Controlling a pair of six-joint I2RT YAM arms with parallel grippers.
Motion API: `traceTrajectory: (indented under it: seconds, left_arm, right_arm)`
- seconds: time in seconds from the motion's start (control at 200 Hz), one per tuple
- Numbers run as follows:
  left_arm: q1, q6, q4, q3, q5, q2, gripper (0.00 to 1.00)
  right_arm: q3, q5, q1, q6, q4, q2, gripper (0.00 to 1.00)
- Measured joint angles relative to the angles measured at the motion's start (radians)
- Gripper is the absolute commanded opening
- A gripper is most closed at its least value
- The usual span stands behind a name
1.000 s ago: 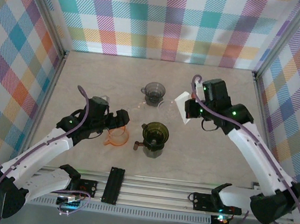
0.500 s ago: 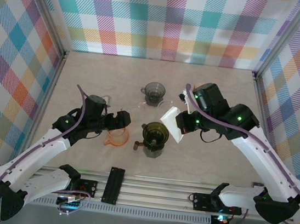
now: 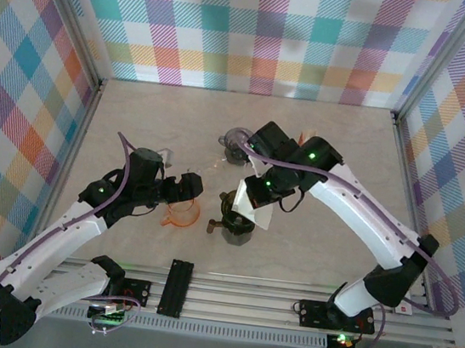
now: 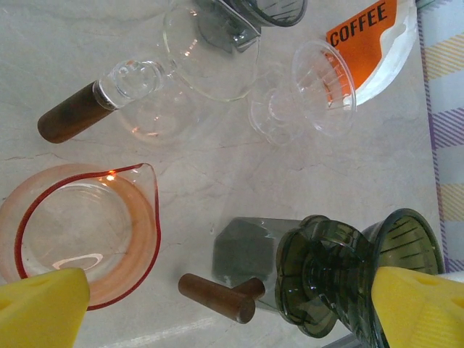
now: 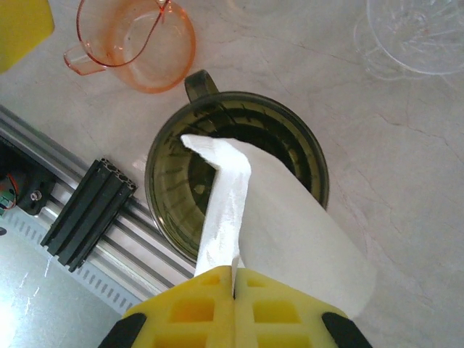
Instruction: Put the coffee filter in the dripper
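**Marbled bench, white filter held over the green dripper**

Pale marbled bench (image 3: pixel 138 110) fronted by a metal rail (image 3: pixel 285 294) carries everything. Just past the rail, the right gripper (image 5: pixel 234 279) has its yellow fingers pressed together on the coffee filter (image 5: pixel 290 217), a white paper cone folded flat, with one creased edge and a rounded outer edge. The filter hangs over the mouth of the dark green dripper (image 5: pixel 181 188), and its upper corner reaches across the ribbed inner wall. Whether the paper touches the wall cannot be told. A brown wooden handle (image 4: pixel 217 297) lies beside the base of this dripper.

To the left sits an orange measuring cup (image 5: pixel 138 43) with a pouring lip, its bare bottom showing through. The left gripper (image 4: pixel 228 308) hovers by it with its fingers spread wide, holding nothing.

Farther back stand a clear glass server (image 4: pixel 196 51) with a wooden handle and a clear glass dripper (image 4: pixel 322 87), both see-through. Beyond them are a smoky grey dripper (image 3: pixel 239 143) and a bag printed "COFFEE" (image 4: pixel 370 36). A pastel plaid wall (image 3: pixel 260 32) closes the far side.
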Motion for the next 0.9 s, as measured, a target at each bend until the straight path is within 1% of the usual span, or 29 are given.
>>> traceTrajectory:
  seconds: [0.195,0.335,0.64,0.775,0.905]
  left_arm:
    - [0.0,0.002,0.0,0.0,0.013,-0.011,1.0]
    - [0.0,0.006,0.0,0.0,0.019,-0.012,1.0]
    - [0.0,0.008,0.0,0.0,0.026,-0.019,1.0]
    - [0.0,0.008,0.0,0.0,0.026,-0.019,1.0]
    - [0.0,0.011,-0.001,0.001,0.026,-0.022,1.0]
  right_arm:
    - [0.06,-0.004,0.015,0.0,0.002,0.08,0.04]
    - [0.064,-0.008,0.026,0.0,0.013,0.119,0.04]
    - [-0.015,-0.016,0.027,0.005,0.094,0.135,0.04]
    - [-0.053,-0.016,0.027,0.008,0.123,0.138,0.11]
    - [-0.062,-0.015,0.027,0.016,0.149,0.138,0.2]
